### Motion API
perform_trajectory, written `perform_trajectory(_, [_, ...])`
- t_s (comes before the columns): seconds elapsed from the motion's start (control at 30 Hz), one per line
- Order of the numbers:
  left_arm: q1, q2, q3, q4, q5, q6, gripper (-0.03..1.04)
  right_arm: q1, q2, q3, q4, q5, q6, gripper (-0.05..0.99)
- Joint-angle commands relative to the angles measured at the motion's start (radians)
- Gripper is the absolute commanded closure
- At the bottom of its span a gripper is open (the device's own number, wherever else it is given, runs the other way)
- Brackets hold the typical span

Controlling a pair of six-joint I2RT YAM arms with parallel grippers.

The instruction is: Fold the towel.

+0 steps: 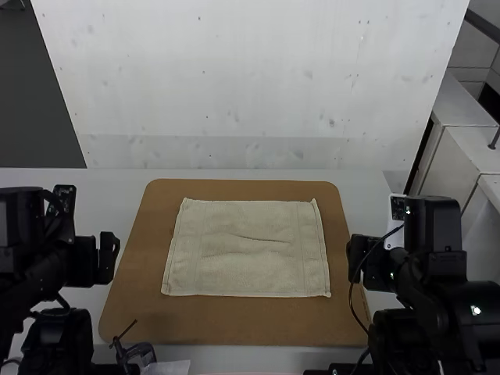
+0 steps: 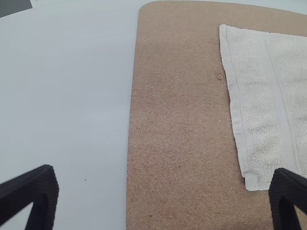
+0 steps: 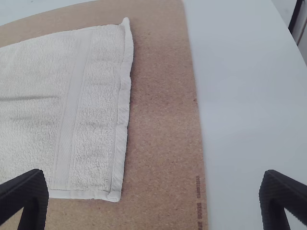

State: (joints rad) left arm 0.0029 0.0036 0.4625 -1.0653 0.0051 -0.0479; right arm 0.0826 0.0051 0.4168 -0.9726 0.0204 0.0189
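1. Cream terry towel [image 1: 246, 269] lies spread out on a brown board [image 1: 234, 330], near the middle, its long sides running left to right.
2. Short creases cross the towel around its centre; the rest is nearly flat. Smooth woven bands run close to its left and right edges, and the far right corner sticks up a little.
3. Round-cornered and speckled, the board sits on a pale table [image 1: 125, 199] and reaches past the towel on all sides. Small dark print marks it near its right edge.
4. At the board's left side is the left gripper [image 1: 109, 254], black and well apart from the towel. The left wrist view shows its tapered fingers [image 2: 44, 191] wide apart, with nothing between them.
5. By the board's right edge is the right gripper [image 1: 356, 256], also black and off the towel. Its fingers [image 3: 36, 191] stand wide apart and grip nothing.
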Motion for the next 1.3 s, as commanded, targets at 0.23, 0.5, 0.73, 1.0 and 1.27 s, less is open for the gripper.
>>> perform_trajectory(0.23, [0.002, 0.033, -0.013, 0.154, -0.033, 0.005, 0.11, -0.006, 0.007, 0.040, 0.058, 0.016, 0.013, -0.02])
perform_trajectory(0.5, [-0.007, 0.447, 0.036, 0.318, 0.009, -0.012, 0.11, -0.010, 0.395, 0.057, 0.215, 0.015, 0.016, -0.02])
perform_trajectory(0.73, [-0.073, 0.811, 0.160, 0.433, 0.016, -0.053, 0.03, 0.005, 0.849, 0.125, 0.430, -0.007, 0.067, -0.02])
perform_trajectory(1.0, [-0.150, 1.148, 0.274, 0.548, -0.067, -0.113, 0.03, 0.002, 1.313, 0.260, 0.611, 0.000, 0.075, -0.02])
perform_trajectory(1.27, [-0.144, 1.273, 0.354, 0.585, -0.082, -0.107, 0.03, 0.036, 1.596, 0.422, 0.690, -0.028, 0.082, 0.00])
